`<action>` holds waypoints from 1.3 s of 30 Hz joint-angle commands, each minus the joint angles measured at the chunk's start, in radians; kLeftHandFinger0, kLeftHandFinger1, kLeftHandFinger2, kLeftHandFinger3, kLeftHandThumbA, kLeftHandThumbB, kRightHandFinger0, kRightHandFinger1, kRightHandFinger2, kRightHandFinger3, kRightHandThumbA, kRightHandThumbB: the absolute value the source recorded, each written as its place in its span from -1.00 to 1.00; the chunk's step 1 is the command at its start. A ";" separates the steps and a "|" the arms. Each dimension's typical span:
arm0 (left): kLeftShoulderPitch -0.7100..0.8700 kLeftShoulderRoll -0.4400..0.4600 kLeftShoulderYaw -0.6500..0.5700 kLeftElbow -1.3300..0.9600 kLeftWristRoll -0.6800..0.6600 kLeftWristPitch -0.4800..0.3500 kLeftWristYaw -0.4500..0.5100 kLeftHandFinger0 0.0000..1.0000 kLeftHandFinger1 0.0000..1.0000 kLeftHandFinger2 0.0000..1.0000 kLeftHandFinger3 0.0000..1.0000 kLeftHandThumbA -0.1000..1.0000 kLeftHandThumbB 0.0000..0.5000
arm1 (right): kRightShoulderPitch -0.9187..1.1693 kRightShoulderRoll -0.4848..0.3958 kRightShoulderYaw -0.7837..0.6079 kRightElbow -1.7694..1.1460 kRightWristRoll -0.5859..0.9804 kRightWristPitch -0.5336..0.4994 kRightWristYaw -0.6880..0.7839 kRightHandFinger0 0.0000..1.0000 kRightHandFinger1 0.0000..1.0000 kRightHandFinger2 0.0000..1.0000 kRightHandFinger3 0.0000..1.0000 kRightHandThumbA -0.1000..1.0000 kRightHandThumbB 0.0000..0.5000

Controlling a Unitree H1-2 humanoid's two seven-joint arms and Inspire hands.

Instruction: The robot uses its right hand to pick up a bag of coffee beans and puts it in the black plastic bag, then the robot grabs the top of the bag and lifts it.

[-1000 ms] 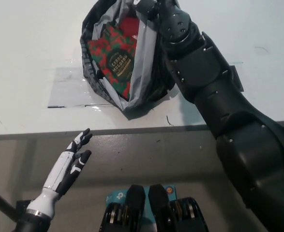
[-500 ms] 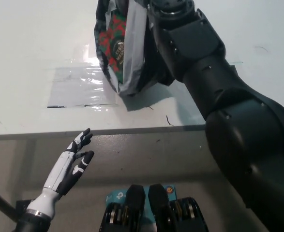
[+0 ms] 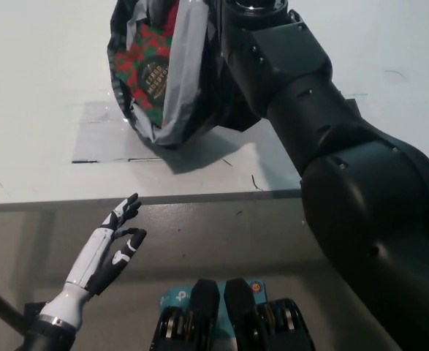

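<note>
The black plastic bag [image 3: 221, 110] with its grey lining [image 3: 177, 80] hangs at the top middle, just above the white table [image 3: 39, 88], casting a shadow [image 3: 199, 150] below it. Inside its open mouth shows the coffee bean bag [image 3: 145, 69], red and green with a dark round label. My black right arm [image 3: 309, 117] reaches up along the bag's right side; its hand is past the picture's top edge, where the bag's top also runs out of sight. My white left hand [image 3: 101, 256] rests open at lower left, in front of the table edge.
A clear taped rectangle [image 3: 101, 139] lies on the table below and left of the bag. The table's front edge [image 3: 199, 201] crosses the whole picture. Grey floor lies in front of it.
The black bag with the coffee inside has risen off the table and swung left. My right arm has lifted higher, its hand leaving the picture. The left hand stays put.
</note>
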 commanded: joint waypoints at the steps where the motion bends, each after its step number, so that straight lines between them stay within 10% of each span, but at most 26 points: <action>1: -0.021 0.018 0.003 -0.027 0.005 -0.016 -0.012 0.72 0.91 1.00 1.00 0.79 -0.56 | -0.121 -0.019 -0.017 -0.033 0.056 -0.059 0.009 -1.00 -0.84 0.36 0.87 -1.00 -0.57; 5: -0.027 0.021 0.000 -0.017 0.010 -0.029 -0.010 0.71 0.90 1.00 1.00 0.77 -0.57 | -0.127 -0.025 -0.004 -0.046 0.052 -0.064 0.012 -1.00 -0.70 0.30 0.03 -1.00 -0.40; 8: -0.023 0.022 -0.003 -0.016 0.019 -0.038 -0.007 0.67 0.87 1.00 1.00 0.78 -0.59 | -0.126 -0.019 -0.040 -0.070 0.099 -0.056 0.024 -1.00 -0.58 0.41 1.00 -1.00 -0.38; 12: -0.027 0.018 -0.004 -0.009 0.019 -0.040 -0.003 0.64 0.84 1.00 1.00 0.71 -0.66 | -0.132 0.024 -0.046 -0.186 0.135 -0.022 0.069 -0.99 -0.30 0.67 1.00 -1.00 -0.38; 35: -0.029 0.010 -0.027 -0.020 0.019 -0.013 -0.021 0.64 0.81 1.00 1.00 0.53 -0.72 | -0.131 0.099 -0.082 -0.339 0.268 0.086 0.060 -1.00 -0.65 0.42 1.00 -1.00 -0.47; 39: -0.028 0.010 -0.030 -0.025 0.024 -0.008 -0.020 0.62 0.80 1.00 1.00 0.51 -0.72 | -0.109 0.100 -0.077 -0.340 0.270 0.093 0.051 -1.00 -0.50 0.71 1.00 -1.00 -0.44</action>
